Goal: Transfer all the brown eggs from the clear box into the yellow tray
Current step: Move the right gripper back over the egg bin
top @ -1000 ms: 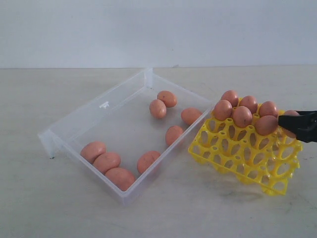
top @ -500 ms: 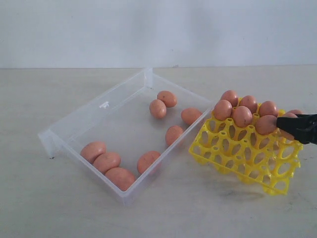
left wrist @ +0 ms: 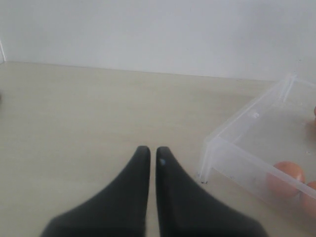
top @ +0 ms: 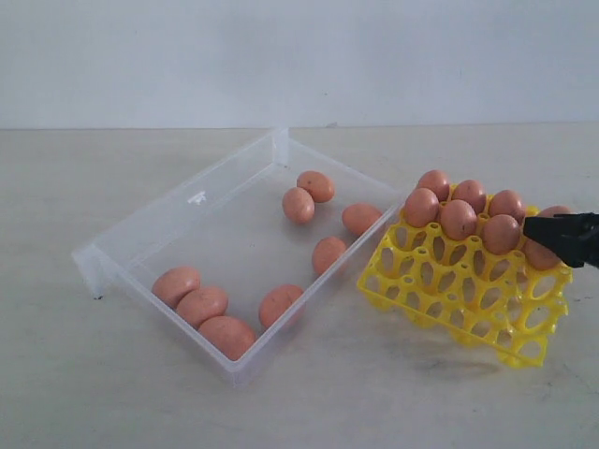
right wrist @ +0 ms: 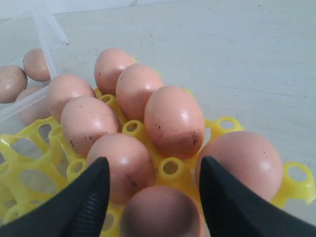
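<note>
Nearest us, eight brown eggs [top: 227, 335] lie in the clear box [top: 187, 192], the left end effector [left wrist: 149, 148] beside it with fingers together. Farther off, at the box's 3 o'clock, the right end effector [right wrist: 153, 165] stands jaws apart around an egg [right wrist: 160, 212] seated in the yellow tray [top: 468, 299]. We judge this placement done, so next we lift clear and swing toward 9 o'clock for another.
</note>
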